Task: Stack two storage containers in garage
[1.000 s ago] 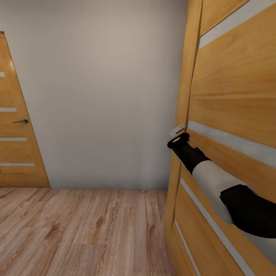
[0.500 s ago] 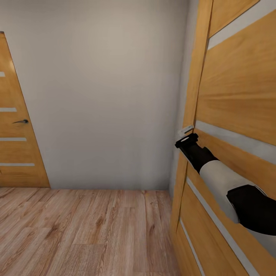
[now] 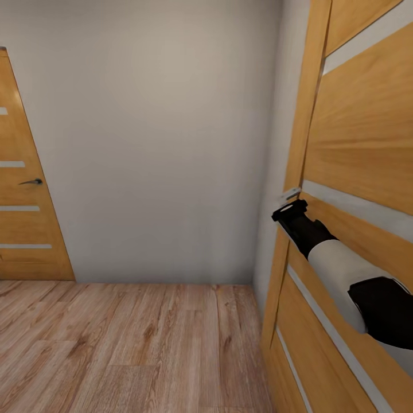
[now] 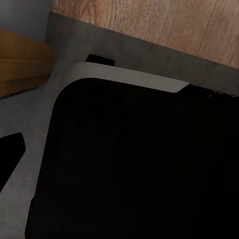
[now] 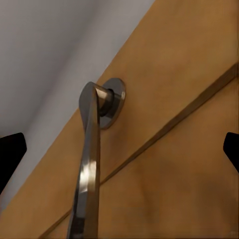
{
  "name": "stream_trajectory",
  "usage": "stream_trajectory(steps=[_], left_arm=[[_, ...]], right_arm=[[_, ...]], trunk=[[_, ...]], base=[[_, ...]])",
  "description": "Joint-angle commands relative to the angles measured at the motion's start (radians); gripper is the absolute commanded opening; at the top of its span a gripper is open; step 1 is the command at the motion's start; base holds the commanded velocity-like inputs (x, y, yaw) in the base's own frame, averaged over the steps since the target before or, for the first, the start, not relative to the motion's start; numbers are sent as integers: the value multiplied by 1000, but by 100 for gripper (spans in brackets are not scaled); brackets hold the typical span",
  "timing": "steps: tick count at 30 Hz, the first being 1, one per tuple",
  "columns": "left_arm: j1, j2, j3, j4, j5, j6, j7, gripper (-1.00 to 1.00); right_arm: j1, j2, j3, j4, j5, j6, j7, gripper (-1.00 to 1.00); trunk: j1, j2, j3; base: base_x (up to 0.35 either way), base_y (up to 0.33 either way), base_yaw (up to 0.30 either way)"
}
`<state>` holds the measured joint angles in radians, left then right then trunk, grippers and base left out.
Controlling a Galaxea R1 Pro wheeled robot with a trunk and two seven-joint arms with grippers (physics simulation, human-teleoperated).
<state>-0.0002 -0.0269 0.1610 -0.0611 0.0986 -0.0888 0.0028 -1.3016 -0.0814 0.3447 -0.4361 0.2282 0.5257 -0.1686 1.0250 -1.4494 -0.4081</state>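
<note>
Swinging away from you over the last second, the wooden door point(image 3: 355, 172) at 3 o'clock has let its edge drift right across the head view, uncovering more grey wall point(image 3: 149, 137). Your right arm has followed, the right gripper point(image 3: 293, 207) up at the metal door handle point(image 5: 92, 159). In the right wrist view the handle sits between two dark fingertips point(image 5: 10, 157) spread wide apart, so the gripper is spread rather than pinching. The handle's long axis runs from its round rose down toward the camera. For the left gripper, you cannot tell its state. No storage container is in sight; judging by the wood-plank floor point(image 3: 126, 344), you are in transit, opening a way through.
</note>
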Motion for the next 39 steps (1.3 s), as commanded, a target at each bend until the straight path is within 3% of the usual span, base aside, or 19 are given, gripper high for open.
stream_trajectory(steps=[1, 27, 35, 39], left_arm=[[0, 0, 0, -1, 10, -2, 0, 100], [0, -1, 0, -1, 10, -2, 0, 100], [0, 1, 0, -1, 10, -2, 0, 100], [0, 1, 0, -1, 10, -2, 0, 100]], right_arm=[[-1, -3, 5, -1, 17, 11, -4, 100], [-1, -38, 2, -3, 17, 16, -3, 100], [-1, -10, 5, -10, 19, 26, -4, 100], [-1, 34, 6, -9, 20, 27, -7, 100]], trunk=[[0, -1, -1], [0, -1, -1], [0, -1, -1], [0, -1, -1]], base=[[0, 0, 0], [0, 0, 0], [0, 0, 0], [0, 0, 0]])
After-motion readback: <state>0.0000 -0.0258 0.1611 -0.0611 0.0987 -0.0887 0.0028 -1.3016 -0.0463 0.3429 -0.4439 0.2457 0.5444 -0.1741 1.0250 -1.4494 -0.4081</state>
